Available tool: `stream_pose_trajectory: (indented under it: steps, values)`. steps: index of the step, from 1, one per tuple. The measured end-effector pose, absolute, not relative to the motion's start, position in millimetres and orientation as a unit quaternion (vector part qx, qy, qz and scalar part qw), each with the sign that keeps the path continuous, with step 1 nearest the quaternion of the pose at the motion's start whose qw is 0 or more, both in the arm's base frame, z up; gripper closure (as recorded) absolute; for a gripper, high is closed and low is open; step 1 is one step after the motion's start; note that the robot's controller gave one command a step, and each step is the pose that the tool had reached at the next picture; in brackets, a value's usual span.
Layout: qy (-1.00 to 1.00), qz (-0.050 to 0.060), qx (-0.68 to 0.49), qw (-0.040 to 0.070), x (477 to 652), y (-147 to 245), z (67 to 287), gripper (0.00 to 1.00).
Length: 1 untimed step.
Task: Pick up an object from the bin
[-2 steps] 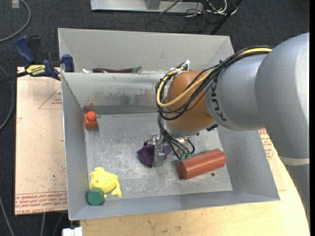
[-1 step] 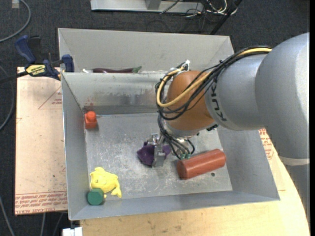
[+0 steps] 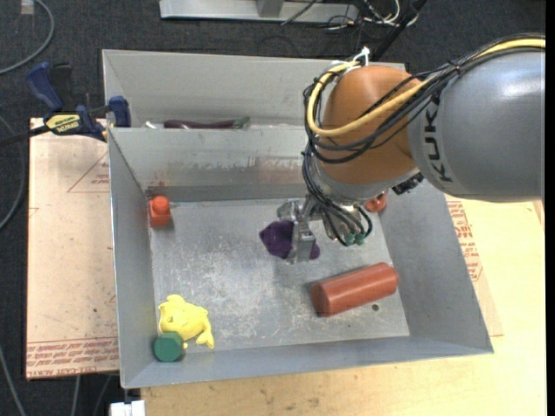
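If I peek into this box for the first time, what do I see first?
The big grey robot arm with its orange cover reaches in from the right, its gripper down at a small purple lump in the middle of the grey metal bin. Next come the chunky red-brown cylinder lying nearby to its right and the bright yellow lumpy toy beside a green round piece in the near-left corner.

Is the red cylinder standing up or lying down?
Lying down: the red cylinder rests lengthwise on the bin floor, round end facing sideways.
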State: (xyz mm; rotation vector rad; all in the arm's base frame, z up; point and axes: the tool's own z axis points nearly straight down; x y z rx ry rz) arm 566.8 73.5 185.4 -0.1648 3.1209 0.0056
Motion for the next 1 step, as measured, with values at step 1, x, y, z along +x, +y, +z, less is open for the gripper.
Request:
stream_pose_trajectory:
  steps: [1]
  values:
    - [0.999,0.002,-0.053,0.008,566.8,73.4,185.4,1.0]
